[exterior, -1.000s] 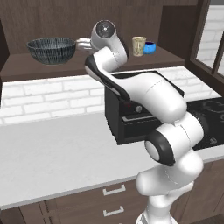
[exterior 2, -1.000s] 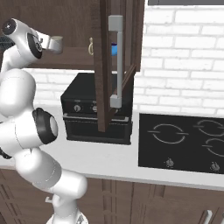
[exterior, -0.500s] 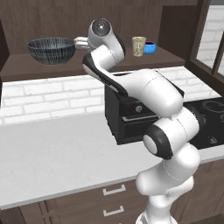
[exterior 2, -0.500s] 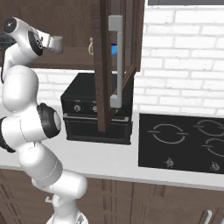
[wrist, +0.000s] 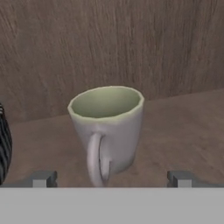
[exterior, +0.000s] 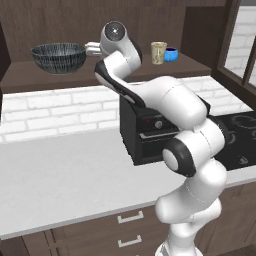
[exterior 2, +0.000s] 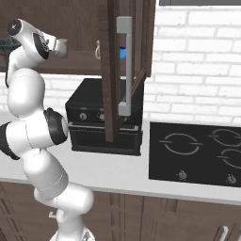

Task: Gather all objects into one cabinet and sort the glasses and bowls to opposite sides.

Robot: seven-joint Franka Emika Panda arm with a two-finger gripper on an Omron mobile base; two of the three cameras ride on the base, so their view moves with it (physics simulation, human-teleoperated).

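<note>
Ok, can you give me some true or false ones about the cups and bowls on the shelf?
1. The gripper is squeezing the pale cup. False: its fingertips stand wide apart on either side of the cup, and the jaws are open.
2. The pale cup has a handle. True.
3. The big striped bowl stands on the cabinet shelf. True.
4. The small blue bowl sits inside the striped bowl. False: it stands at the other end of the shelf, next to the beige cup.
5. The pale cup is lying on its side. False: it stands upright.
</note>
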